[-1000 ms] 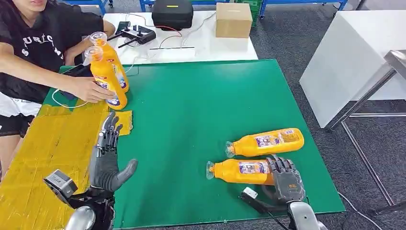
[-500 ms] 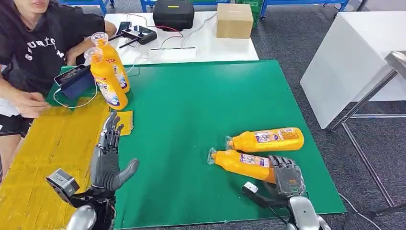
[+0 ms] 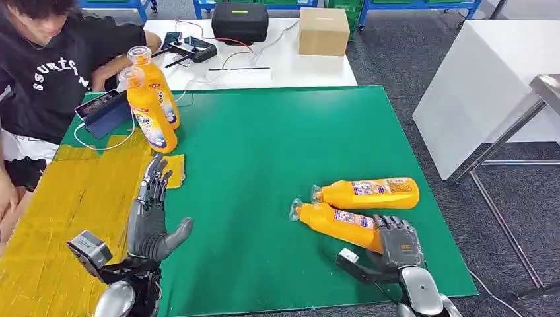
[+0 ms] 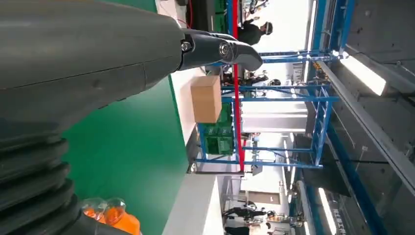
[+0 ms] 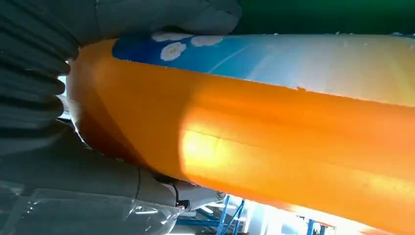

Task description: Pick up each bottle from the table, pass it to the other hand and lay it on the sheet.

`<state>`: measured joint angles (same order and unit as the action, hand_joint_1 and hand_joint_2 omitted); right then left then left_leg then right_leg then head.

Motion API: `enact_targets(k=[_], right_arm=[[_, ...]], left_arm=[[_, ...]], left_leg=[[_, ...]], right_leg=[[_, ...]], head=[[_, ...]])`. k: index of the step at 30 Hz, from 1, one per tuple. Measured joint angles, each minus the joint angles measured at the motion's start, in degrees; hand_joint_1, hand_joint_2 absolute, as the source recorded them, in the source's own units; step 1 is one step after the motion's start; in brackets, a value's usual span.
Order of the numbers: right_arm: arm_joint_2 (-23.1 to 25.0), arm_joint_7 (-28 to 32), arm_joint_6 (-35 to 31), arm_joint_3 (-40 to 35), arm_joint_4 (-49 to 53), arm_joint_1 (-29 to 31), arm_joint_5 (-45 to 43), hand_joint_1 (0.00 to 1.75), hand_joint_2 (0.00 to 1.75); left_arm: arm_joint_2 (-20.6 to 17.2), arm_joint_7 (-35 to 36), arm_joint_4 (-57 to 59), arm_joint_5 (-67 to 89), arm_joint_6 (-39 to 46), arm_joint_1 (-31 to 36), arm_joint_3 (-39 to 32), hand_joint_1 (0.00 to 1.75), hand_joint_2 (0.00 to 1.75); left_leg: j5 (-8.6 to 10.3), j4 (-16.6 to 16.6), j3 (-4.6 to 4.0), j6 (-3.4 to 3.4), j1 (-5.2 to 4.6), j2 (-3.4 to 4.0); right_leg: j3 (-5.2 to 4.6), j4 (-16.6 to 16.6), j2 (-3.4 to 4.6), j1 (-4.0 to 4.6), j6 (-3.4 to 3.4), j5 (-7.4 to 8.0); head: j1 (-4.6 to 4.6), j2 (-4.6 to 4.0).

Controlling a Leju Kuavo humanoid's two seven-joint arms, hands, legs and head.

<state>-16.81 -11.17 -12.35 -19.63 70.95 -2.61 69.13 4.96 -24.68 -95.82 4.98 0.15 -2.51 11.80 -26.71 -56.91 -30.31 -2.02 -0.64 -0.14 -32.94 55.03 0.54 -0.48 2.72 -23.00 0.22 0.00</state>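
The right hand (image 3: 396,242) grips the near bottle (image 3: 337,223) by its base, hiding that end, near the green table's (image 3: 277,152) right front corner. The left hand (image 3: 150,218) hovers, fingers spread, beside the yellow sheet (image 3: 66,218).

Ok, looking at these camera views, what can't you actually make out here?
- Base of the nearer lying bottle, head view: covered by the right hand.
- Rest of that bottle, right wrist view: cut off by the picture's edges.
- Bottle labels' print, head view: too small to read.
- Left hand, left wrist view: too close, so the fingers' spread is unclear.
- Rear standing bottle, head view: partly hidden by the front standing bottle.
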Motion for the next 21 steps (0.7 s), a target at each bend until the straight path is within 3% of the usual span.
enact_targets(k=[3, 12, 21], right_arm=[[0.4, 2.6, -4.5, 0.1, 0.5, -0.7, -1.8, 1.75, 1.75], [9.1, 16.6, -19.0, 3.6, 10.3, -5.1, -13.3, 1.75, 1.75], [16.7, 24.9, -21.7, 5.6, 12.8, -4.0, -20.1, 1.75, 1.75]], left_arm=[[0.0, 0.0, 0.0, 0.0, 0.0, 0.0, 0.0, 0.00, 1.75], [0.0, 0.4, 0.0, 1.8, 0.3, -0.5, 1.3, 0.00, 1.75], [-0.3, 4.5, 3.5, 7.2, -3.1, 2.2, 10.3, 0.00, 1.75]], left_leg=[[0.04, 0.0, -0.21, -0.04, -0.01, -0.01], [0.13, 0.0, -0.85, 0.06, 0.10, -0.05], [0.12, 0.0, -0.98, 0.05, 0.05, -0.06]], right_leg=[[0.44, 0.0, -0.02, -0.03, 0.03, 0.05], [-0.18, 0.1, -0.03, 0.05, -0.02, 0.08], [-0.25, 0.1, -0.04, -0.02, -0.02, 0.08]], head=[[0.00, 0.00], [-0.02, 0.00], [0.00, 0.00]])
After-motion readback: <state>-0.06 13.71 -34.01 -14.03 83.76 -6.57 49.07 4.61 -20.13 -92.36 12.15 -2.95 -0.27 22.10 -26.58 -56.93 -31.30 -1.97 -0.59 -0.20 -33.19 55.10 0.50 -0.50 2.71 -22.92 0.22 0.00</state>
